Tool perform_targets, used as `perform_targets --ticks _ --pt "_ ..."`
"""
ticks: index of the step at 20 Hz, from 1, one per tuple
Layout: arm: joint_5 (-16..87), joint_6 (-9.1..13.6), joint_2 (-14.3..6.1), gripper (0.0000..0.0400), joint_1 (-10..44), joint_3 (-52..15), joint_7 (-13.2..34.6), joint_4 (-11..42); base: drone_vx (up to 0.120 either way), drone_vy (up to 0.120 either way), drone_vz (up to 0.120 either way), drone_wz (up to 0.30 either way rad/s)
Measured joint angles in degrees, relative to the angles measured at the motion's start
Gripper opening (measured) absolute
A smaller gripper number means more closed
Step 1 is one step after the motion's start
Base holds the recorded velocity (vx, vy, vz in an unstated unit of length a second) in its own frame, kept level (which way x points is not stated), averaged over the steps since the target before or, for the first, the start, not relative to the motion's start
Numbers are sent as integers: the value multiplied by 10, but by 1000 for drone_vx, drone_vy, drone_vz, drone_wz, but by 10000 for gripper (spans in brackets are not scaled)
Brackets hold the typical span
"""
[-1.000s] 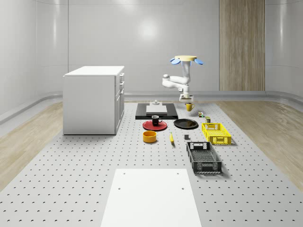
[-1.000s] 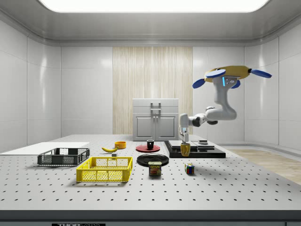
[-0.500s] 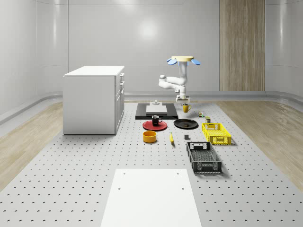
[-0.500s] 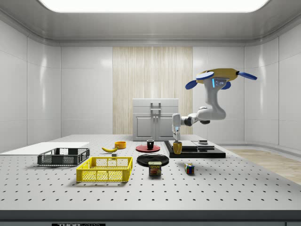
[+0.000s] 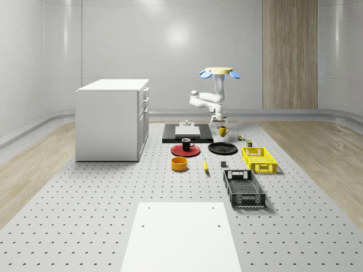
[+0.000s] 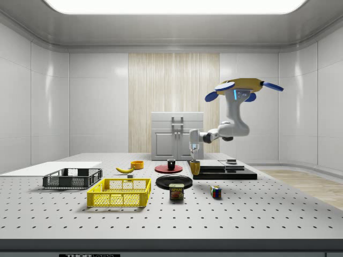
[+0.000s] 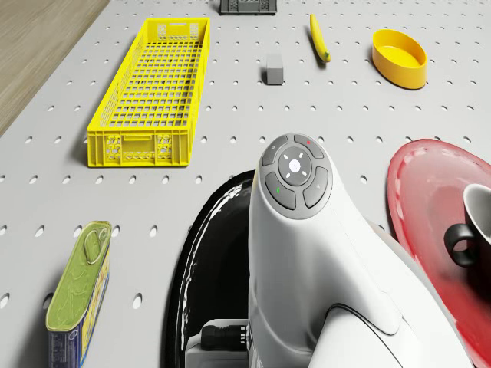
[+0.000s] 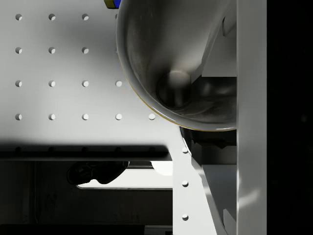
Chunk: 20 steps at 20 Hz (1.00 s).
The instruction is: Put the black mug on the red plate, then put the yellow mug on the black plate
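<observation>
Hand (image 6: 194, 157): pinching yellow mug (image 6: 195, 167), near black plate (image 6: 174, 181).
Drone (image 6: 244, 86): hovers by plate.
Risk: early drop, mug tips off rim.

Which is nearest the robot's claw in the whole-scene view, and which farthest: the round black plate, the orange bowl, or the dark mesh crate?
Measured from the gripper, which holds the yellow mug:
1. Round black plate, just in front of the gripper.
2. Orange bowl, nearer the camera, to the view's left.
3. Dark mesh crate, nearest the camera, farthest away.

Black plate (image 5: 222, 148) top bare; spam can (image 6: 177, 191), yellow crate (image 5: 259, 159) nearby.
</observation>
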<state>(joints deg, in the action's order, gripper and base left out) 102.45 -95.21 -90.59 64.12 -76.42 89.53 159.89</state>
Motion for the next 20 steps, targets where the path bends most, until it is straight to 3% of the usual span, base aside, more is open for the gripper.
perform_targets --ticks 3,20 --pt "0 0 0 110 0 0 0 0 120 0 -93 0" --pt "-1 -1 -1 110 0 0 0 0 120 -31 0 0"
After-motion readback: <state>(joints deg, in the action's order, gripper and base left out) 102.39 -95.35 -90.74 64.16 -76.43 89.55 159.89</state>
